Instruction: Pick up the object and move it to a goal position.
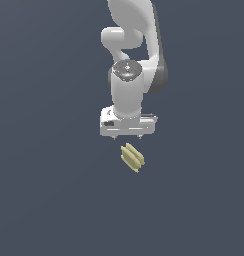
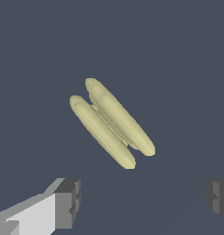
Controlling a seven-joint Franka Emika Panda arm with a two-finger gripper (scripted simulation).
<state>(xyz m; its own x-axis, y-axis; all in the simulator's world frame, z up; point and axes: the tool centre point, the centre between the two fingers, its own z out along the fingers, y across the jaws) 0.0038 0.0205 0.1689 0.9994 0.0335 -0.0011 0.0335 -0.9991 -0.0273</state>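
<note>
White claw (image 1: 127, 136) at the exterior view's centre, pointing down, its fingers barely visible there. In the wrist view its two fingertips (image 2: 68, 203) stand wide apart, partly cut off by the frame edge, holding nothing. The ridged yellow-tan object (image 1: 132, 157) lies diagonally just below the claw, untouched.
</note>
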